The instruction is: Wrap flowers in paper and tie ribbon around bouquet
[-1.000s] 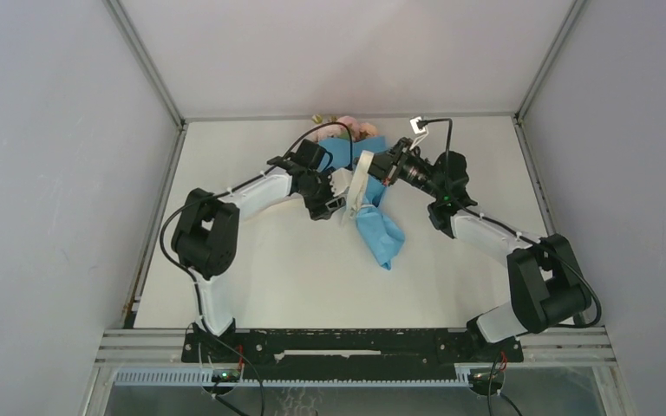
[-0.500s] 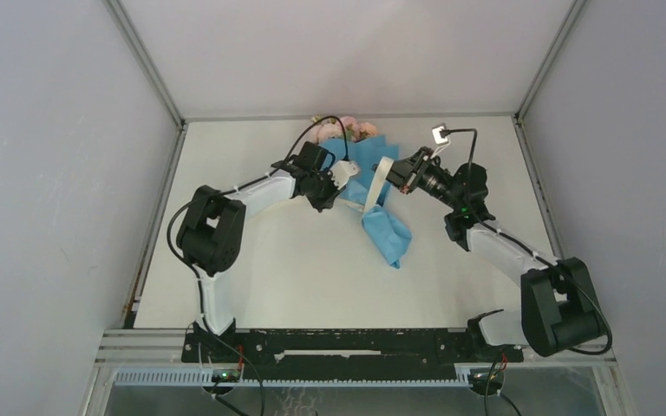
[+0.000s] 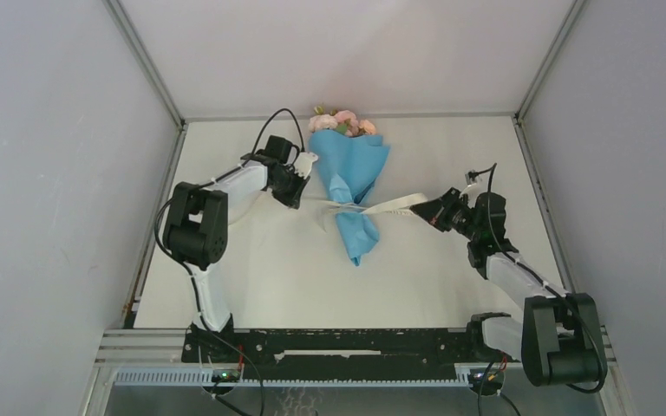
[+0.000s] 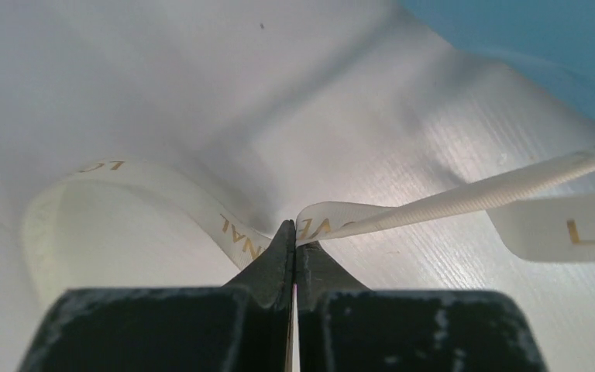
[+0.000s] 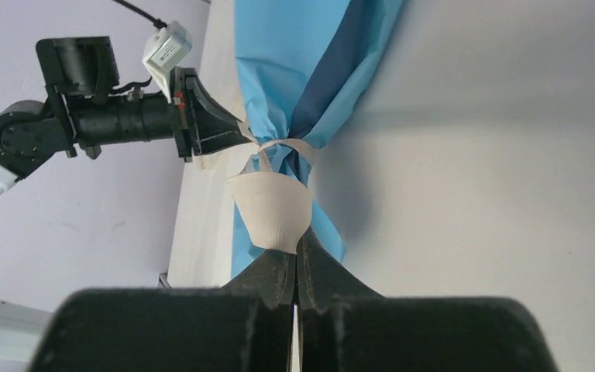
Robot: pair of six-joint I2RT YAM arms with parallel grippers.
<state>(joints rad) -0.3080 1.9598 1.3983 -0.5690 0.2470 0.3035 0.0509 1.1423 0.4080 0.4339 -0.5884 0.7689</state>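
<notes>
Bouquet (image 3: 349, 178) lying on the worktop (image 3: 251, 260) near the middle of its far edge, flowers (image 3: 340, 122) toward that edge and the tapered tail pointing at the near edge. The paper (image 5: 279, 46) is a thin creased sheet, light blue outside with a darker blue face showing in the fold, pinched to a narrow waist where the ribbon (image 3: 390, 206) encircles it. The ribbon is a flat, limp, cream woven strip with fine ribbing and gold lettering; its ends cross at the waist and run out to either side. The left claw (image 4: 294, 232) is clamped on the ribbon end beside the bouquet's left flank, and the right claw (image 5: 296, 246) is clamped on the other end, well out toward the worktop's right edge. The step in hand appears to be cinching the first crossing of the tie. The next move probably calls for the right claw to let go of the ribbon and then close again, gently enough not to drag the light cone or tear the paper.
</notes>
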